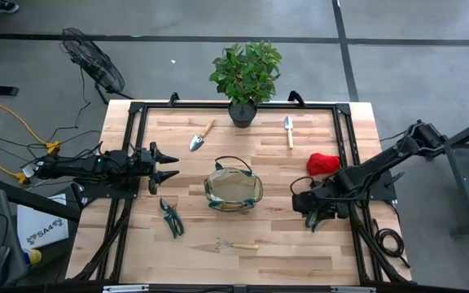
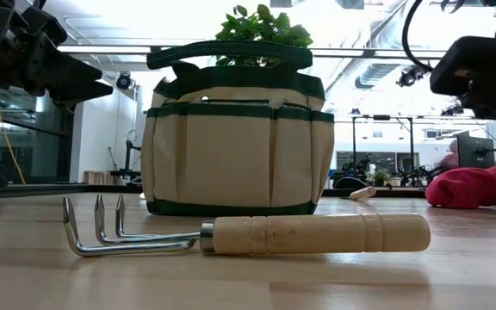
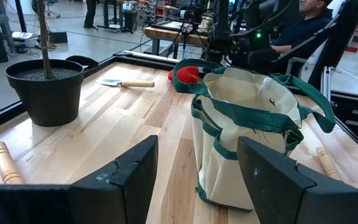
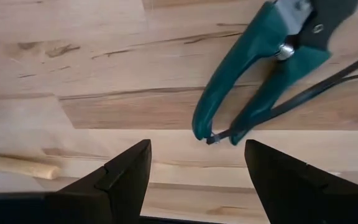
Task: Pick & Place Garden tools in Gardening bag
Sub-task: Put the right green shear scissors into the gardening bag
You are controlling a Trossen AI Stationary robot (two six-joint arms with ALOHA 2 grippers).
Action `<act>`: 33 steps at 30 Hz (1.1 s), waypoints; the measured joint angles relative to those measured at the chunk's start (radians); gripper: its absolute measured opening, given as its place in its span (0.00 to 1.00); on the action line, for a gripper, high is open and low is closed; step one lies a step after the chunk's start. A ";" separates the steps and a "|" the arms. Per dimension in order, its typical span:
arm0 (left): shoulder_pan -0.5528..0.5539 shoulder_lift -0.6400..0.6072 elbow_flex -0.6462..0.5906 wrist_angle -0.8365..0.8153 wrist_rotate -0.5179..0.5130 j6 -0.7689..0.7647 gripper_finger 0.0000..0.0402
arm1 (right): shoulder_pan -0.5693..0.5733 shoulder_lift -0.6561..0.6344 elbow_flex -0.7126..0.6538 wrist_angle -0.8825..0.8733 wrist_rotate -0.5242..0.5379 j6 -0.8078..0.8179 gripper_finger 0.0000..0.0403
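Note:
The tan gardening bag (image 1: 233, 189) with green trim stands upright at mid-table. Around it lie two trowels (image 1: 200, 137) (image 1: 288, 130), a red bundle (image 1: 324, 164), pruning shears (image 1: 170, 218) and a hand fork (image 1: 236, 244). My right gripper (image 1: 313, 218) hangs open, pointing steeply down, right of the bag. In its wrist view, green-handled shears (image 4: 260, 68) lie flat on the wood just beyond its gripper (image 4: 197, 144), untouched. My left gripper (image 1: 173, 167) waits open and level at the table's left, facing the bag (image 3: 247, 130).
A potted plant (image 1: 247, 77) stands at the far edge, its dark pot (image 3: 45, 90) showing in the left wrist view. A black frame rail (image 1: 344, 130) runs around the tabletop. Bare wood lies between the bag and the fork (image 2: 248, 234). A person sits beyond the table.

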 joint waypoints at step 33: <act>0.000 0.000 0.000 0.000 0.000 0.000 0.53 | 0.178 0.132 0.000 -0.140 0.032 0.322 0.62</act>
